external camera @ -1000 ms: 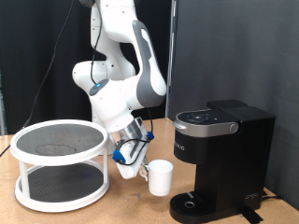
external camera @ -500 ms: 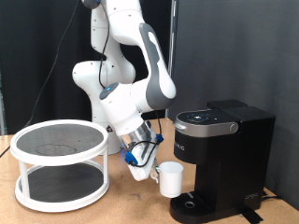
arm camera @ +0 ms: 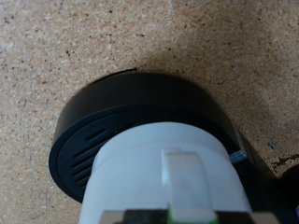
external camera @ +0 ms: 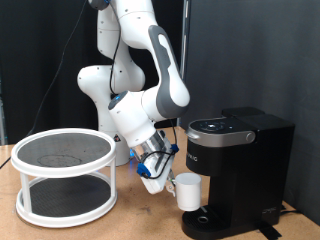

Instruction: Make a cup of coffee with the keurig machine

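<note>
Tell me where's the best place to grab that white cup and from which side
By its handle or the rim on the handle side, coming from the exterior view's left. The cup is upright over the keurig machine drip base, and the machine's body blocks its right side. The gripper already seems to hold it there, though the exact contact is hard to see.

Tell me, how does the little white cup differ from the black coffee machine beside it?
The cup is white, small and carried by the gripper above the round base; the keurig machine is black, much taller and stands on the table. The cup is open-topped; the machine's lid looks shut. Both are at the exterior view's right.
</note>
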`<state>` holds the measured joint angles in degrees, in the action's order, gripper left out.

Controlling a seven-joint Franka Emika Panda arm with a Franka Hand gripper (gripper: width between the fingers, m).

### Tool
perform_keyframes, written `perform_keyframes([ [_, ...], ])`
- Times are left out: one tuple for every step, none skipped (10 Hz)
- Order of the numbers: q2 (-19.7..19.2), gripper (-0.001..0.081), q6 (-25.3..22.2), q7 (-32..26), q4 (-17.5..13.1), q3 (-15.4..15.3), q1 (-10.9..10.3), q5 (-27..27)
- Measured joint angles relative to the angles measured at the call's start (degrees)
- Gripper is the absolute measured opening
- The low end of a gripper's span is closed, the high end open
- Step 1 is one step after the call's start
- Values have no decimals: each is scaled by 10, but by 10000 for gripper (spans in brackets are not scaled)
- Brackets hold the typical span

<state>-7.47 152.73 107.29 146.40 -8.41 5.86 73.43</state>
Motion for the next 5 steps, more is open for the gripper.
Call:
perform_keyframes([
  [-5, 4, 2, 0, -3, -1, 0, 2],
  [-11, 4, 5, 0, -8, -1, 0, 6],
  [-17, 4, 7, 0, -13, -2, 0, 9],
  [-22, 4, 7, 0, -18, -3, 0, 11],
  [-26, 4, 7, 0, -23, -4, 0, 13],
])
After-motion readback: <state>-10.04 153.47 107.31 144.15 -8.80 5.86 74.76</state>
